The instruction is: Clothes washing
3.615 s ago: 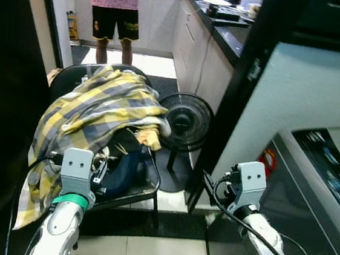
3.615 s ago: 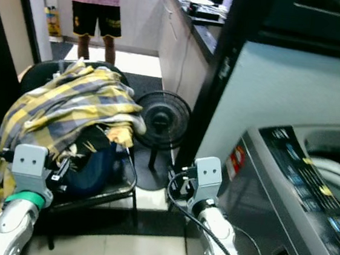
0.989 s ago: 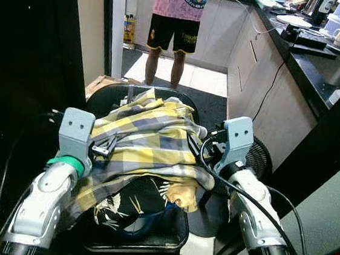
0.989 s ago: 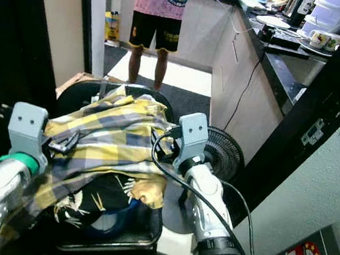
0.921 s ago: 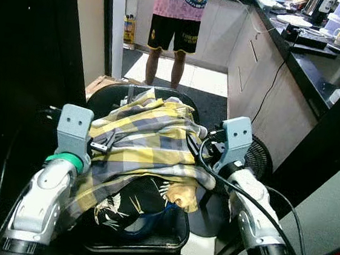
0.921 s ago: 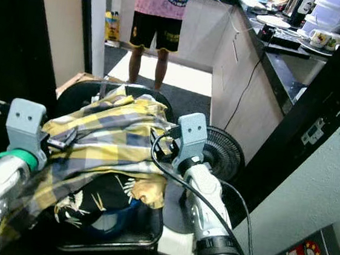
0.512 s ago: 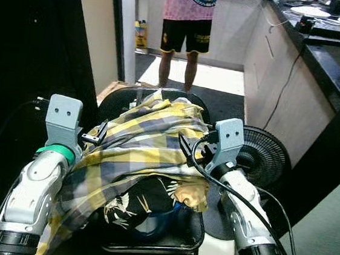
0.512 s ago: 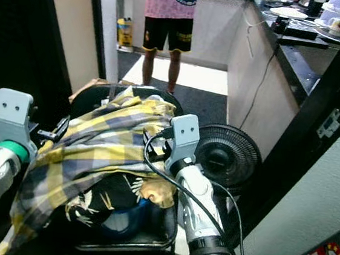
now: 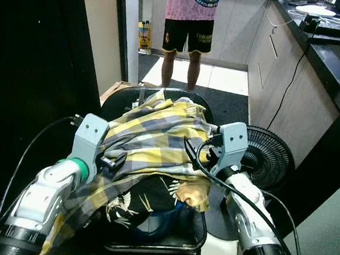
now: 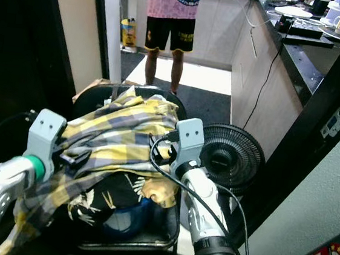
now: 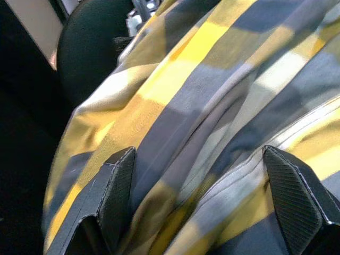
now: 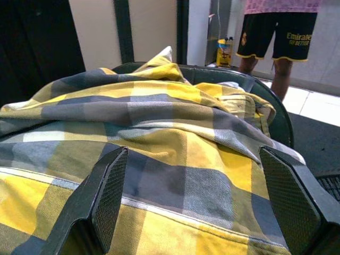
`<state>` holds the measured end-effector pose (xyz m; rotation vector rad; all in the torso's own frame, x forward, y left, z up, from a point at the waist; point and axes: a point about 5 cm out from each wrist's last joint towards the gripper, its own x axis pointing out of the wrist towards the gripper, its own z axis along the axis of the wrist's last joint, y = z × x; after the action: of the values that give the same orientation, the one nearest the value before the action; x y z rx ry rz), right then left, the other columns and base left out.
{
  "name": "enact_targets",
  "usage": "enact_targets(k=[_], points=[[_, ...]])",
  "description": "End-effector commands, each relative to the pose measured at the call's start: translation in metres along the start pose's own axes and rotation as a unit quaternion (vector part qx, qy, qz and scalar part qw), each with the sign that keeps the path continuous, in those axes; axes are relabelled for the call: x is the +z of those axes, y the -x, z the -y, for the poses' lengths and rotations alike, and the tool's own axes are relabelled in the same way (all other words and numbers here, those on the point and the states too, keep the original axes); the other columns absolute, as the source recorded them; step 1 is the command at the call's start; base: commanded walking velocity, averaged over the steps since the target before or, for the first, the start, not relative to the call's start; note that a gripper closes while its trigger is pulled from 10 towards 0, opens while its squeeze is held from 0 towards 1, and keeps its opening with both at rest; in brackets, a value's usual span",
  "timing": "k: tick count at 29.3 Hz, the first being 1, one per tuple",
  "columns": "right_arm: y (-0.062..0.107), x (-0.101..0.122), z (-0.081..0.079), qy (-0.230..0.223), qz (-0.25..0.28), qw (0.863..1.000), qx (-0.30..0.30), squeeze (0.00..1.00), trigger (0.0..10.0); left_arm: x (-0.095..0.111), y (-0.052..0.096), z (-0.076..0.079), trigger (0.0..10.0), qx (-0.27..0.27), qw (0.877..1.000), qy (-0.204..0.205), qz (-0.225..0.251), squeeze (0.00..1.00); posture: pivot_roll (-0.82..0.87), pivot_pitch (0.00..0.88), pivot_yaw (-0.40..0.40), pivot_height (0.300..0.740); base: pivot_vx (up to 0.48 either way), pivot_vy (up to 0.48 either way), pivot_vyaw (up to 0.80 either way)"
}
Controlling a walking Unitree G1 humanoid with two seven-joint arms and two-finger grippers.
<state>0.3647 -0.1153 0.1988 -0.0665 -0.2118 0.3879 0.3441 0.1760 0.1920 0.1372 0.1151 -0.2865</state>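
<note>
Shirt (image 9: 150,139): yellow-grey plaid, heaped on black chair (image 9: 193,224).
Left gripper (image 11: 207,196): fingers spread, pressed on shirt.
Right gripper (image 12: 199,199): fingers spread, over shirt.

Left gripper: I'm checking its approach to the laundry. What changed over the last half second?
The left gripper moved inward onto the yellow plaid shirt, fingers open against the cloth. The right gripper stayed open at the shirt's other side; the pile stayed on the black chair.

A shirt (image 9: 150,137) lies on a chair (image 9: 164,236), fan (image 9: 264,159) to its right, person (image 9: 187,20) behind.
</note>
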Motion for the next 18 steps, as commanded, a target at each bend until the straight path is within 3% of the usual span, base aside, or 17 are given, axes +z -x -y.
enact_targets(k=[1, 6, 10, 11, 18], points=[[-0.002, 0.001, 0.001, 0.004, 0.001, 1.0, 0.003, 0.0, 10.0, -0.01, -0.001, 0.005, 10.0, -0.016, 0.999, 0.016, -0.03, 0.0, 0.03, 0.084, 0.069, 0.74, 0.0, 0.0, 0.0], [-0.003, 0.002, 0.002, 0.008, 0.001, 1.0, 0.005, 0.0, 10.0, -0.026, 0.0, 0.011, 10.0, -0.039, 0.995, 0.004, -0.087, 0.0, 0.02, 0.085, 0.065, 0.74, 0.0, 0.0, 0.0], [-0.003, 0.002, 0.002, 0.008, 0.001, 1.0, 0.006, 0.0, 10.0, -0.026, 0.0, 0.011, 9.7, -0.039, 0.995, 0.0, -0.09, 0.0, 0.02, 0.085, 0.064, 0.74, 0.0, 0.0, 0.0], [-0.003, 0.002, 0.002, 0.009, 0.001, 1.0, 0.005, 0.0, 10.0, -0.027, 0.001, 0.011, 0.0, -0.043, 0.995, -0.003, -0.092, 0.0, 0.02, 0.084, 0.063, 0.74, 0.0, 0.0, 0.0], [-0.003, 0.002, 0.003, 0.011, -0.001, 1.0, 0.006, 0.0, 10.0, -0.027, 0.002, 0.012, 0.0, -0.056, 0.994, 0.011, -0.095, 0.0, 0.02, 0.086, 0.06, 0.74, 0.0, 0.0, 0.0]])
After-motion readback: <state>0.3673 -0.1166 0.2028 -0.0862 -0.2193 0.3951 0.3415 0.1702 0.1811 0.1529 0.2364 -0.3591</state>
